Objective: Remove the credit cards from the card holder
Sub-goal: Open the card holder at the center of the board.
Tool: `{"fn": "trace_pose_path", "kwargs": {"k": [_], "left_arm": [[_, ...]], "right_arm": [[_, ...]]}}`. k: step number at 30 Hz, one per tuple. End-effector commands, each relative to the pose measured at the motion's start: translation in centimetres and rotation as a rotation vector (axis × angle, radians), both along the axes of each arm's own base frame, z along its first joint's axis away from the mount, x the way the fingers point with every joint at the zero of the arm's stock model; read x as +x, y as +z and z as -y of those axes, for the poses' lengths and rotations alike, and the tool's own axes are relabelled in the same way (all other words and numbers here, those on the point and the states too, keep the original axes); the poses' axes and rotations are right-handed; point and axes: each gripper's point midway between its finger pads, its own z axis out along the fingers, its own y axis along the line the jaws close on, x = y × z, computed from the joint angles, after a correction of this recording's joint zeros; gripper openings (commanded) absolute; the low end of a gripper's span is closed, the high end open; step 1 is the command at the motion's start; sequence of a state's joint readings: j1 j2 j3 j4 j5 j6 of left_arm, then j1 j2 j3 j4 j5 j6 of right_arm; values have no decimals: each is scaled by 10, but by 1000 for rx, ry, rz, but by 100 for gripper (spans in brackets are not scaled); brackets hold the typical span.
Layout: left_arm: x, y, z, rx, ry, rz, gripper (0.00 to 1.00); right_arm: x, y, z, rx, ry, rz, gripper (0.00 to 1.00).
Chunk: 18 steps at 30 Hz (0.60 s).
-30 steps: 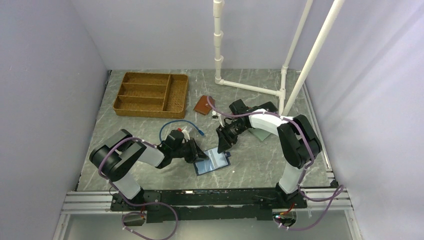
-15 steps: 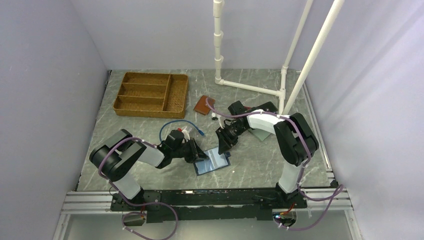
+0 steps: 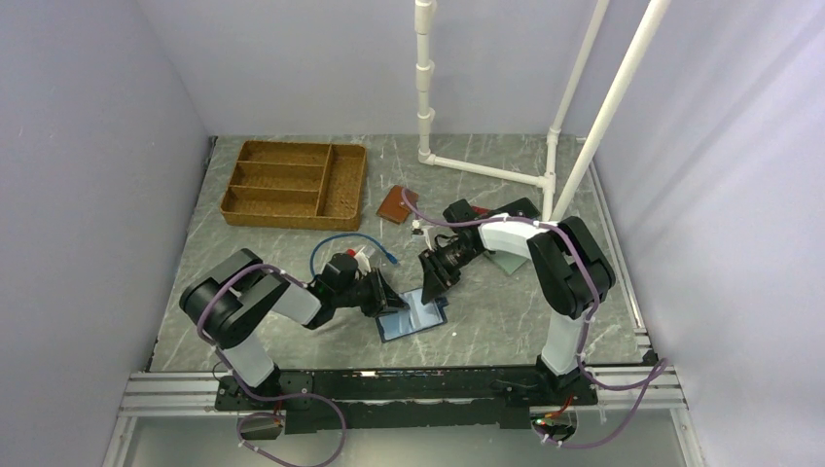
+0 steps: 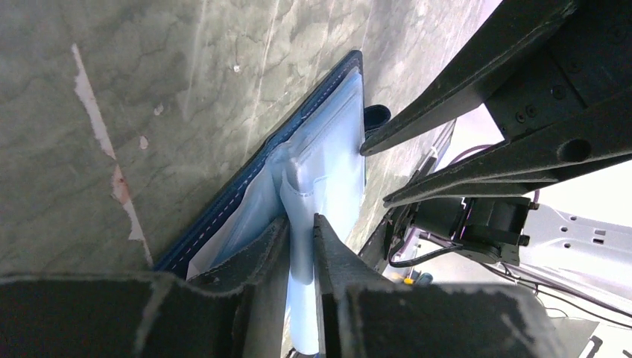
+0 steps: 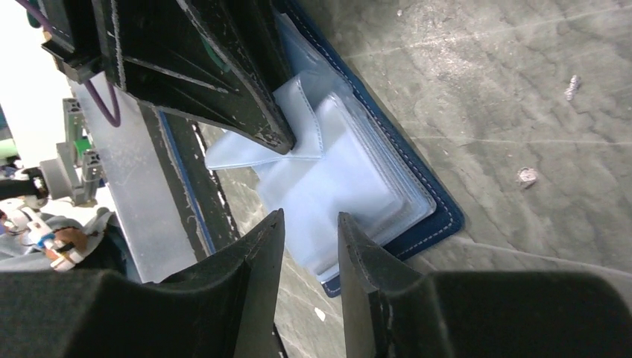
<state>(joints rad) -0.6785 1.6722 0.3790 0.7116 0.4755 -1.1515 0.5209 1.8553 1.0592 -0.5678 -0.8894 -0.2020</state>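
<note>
— Left wrist view first: what has the left hand [image 4: 299, 221] got?
— It is closed on a pale, clear plastic sleeve [image 4: 332, 149] of the navy blue leather bifold card holder [image 4: 246, 183]. The card holder lies open on the grey marbled worktop [image 4: 149, 89].
— And the right hand [image 5: 311, 218]?
— Its fingers stand apart with nothing between them. The tips are close over the stacked sleeves at the holder's opposite edge. I cannot tell whether they touch.
— Further out?
— From the top external view, the card holder sits between both hands, toward the worktop's near edge. A thin blue cable [image 3: 340, 243] loops behind the left hand. A tan-brown leather wallet [image 3: 394, 204] lies farther back, and a woven wicker tray [image 3: 295, 183] with compartments sits at the back left.
</note>
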Motion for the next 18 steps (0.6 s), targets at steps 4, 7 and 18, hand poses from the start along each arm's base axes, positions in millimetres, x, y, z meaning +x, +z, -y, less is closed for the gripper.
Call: {"fn": "trace_pose_path", "kwargs": {"k": [4, 7, 18], "left_arm": [[-1, 9, 7, -68, -24, 31, 26], [0, 10, 8, -74, -26, 33, 28], [9, 28, -25, 47, 125, 136, 31]], "right_arm": [[-4, 1, -10, 41, -19, -49, 35], [1, -6, -8, 4, -51, -39, 35], [13, -14, 0, -63, -80, 32, 35]]}}
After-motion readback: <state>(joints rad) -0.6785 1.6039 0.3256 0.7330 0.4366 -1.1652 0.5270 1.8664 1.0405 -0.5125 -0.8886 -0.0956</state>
